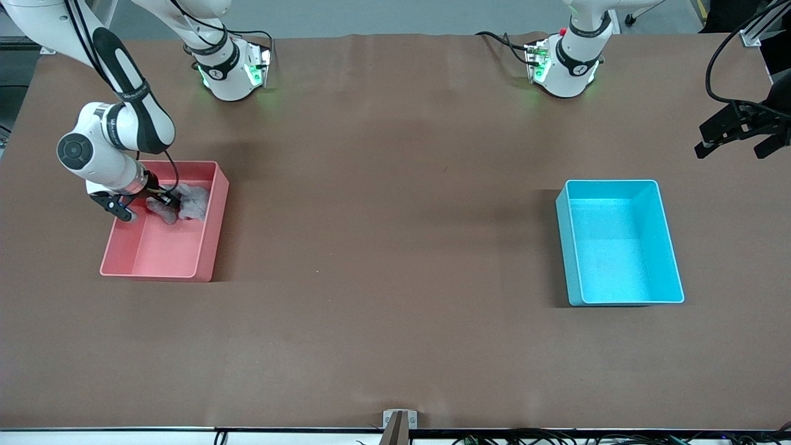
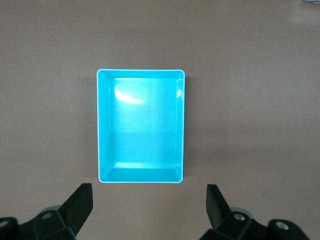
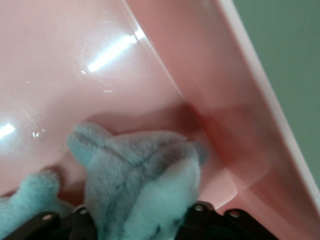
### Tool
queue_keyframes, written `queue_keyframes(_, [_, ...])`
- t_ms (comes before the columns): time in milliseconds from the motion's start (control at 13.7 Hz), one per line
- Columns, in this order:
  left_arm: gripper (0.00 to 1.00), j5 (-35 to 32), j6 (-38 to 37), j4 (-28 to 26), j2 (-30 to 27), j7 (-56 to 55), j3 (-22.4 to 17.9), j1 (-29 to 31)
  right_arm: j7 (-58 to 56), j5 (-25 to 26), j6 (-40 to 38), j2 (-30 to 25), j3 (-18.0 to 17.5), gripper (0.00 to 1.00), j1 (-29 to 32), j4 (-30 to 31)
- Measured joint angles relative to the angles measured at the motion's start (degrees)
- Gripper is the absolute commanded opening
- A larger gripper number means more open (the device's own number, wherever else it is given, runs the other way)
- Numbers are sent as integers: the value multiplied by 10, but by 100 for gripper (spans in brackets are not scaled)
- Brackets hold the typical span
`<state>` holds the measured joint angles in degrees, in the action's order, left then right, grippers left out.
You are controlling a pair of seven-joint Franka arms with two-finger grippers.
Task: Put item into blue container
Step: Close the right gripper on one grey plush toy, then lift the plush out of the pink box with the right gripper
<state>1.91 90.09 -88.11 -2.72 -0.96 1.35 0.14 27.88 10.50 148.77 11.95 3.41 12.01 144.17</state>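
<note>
the blue container (image 1: 620,242) is a cyan-blue rectangular plastic bin with tall smooth walls, a thin pale rim and rounded corners — it sits on the brown table (image 1: 395,247) toward the left arm's end, open side up, with nothing in it. in the left wrist view its glossy floor (image 2: 142,125) catches a bright glare patch, and the walls slope slightly inward to the bottom.

the item, a soft plush toy (image 1: 188,203) of grey-blue fur with a paler underside, lies inside the pink bin (image 1: 210,247) at the right arm's end of the table, in the part of that bin farther from the front camera and close to one wall. in the right wrist view the plush toy (image 3: 145,185) shows fluffy fins or limbs and rests near the bin's inner corner.

the right gripper (image 1: 162,201) is down inside the pink bin, its fingers on either side of the plush and partly closed around it — whether they grip it firmly yet i cannot tell.

the left gripper (image 1: 738,133) waits in the air over the table's edge at the left arm's end, fingers (image 2: 80,205) spread wide apart, holding nothing.
</note>
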Motion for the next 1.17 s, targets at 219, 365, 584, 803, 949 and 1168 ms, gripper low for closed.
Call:
queue_keyframes(219, [100, 0, 0, 0, 0, 0, 0, 0, 1, 0, -2, 0, 0, 18, 0, -2])
queue_keyframes(365, [100, 0, 0, 0, 0, 0, 0, 0, 1, 0, -9, 0, 0, 15, 0, -5])
queue_keyframes(584, [100, 0, 0, 0, 0, 0, -1, 0, 4, 0, -63, 0, -2, 15, 0, -31])
queue_keyframes(803, [100, 0, 0, 0, 0, 0, -1, 0, 25, 0, -137, -1, -5, 15, -16, -75])
queue_keyframes(949, [100, 0, 0, 0, 0, 0, -1, 0, 56, 0, -198, -6, -6, 15, -45, -109])
queue_keyframes(1168, [100, 0, 0, 0, 0, 0, -1, 0, 98, 0, -325, -13, -8, 13, -93, -188])
